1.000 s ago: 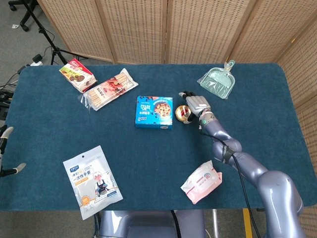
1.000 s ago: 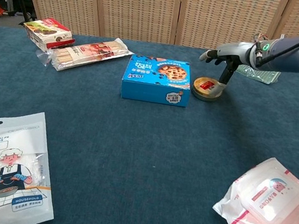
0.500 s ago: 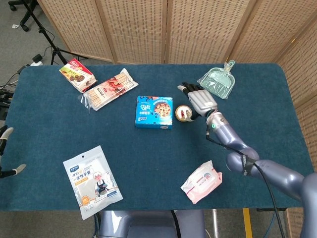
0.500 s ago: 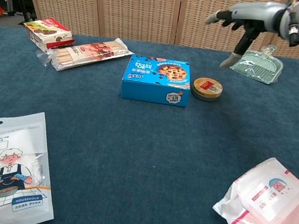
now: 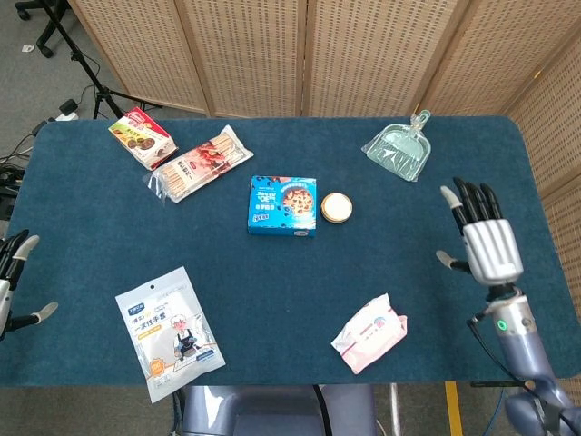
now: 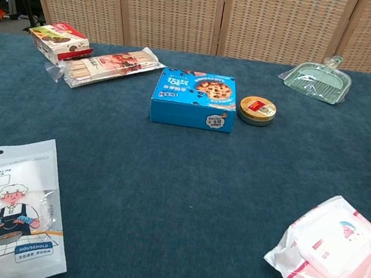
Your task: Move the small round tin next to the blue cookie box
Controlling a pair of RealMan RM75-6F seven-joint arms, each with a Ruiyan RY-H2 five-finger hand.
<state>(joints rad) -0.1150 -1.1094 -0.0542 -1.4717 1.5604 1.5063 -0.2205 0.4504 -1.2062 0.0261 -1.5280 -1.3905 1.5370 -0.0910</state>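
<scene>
The small round tin point(image 5: 336, 207) point(image 6: 257, 110) lies flat on the blue tablecloth, right beside the right end of the blue cookie box point(image 5: 283, 206) point(image 6: 194, 99), with a narrow gap between them. My right hand point(image 5: 480, 238) is raised well to the right of the tin, near the table's right edge, fingers spread and holding nothing. My left hand point(image 5: 11, 282) shows only partly at the left edge of the head view, off the table, fingers apart and empty. Neither hand appears in the chest view.
A green dustpan point(image 5: 398, 149) lies at the back right. A pink wipes pack point(image 5: 368, 332) sits front right, a white gloves packet point(image 5: 168, 330) front left. A biscuit-stick pack point(image 5: 200, 163) and a small red snack box point(image 5: 140, 136) lie back left.
My right hand has lifted off the tin and pulled back far to the right and toward the front, leaving the chest view. The tin stays beside the cookie box.
</scene>
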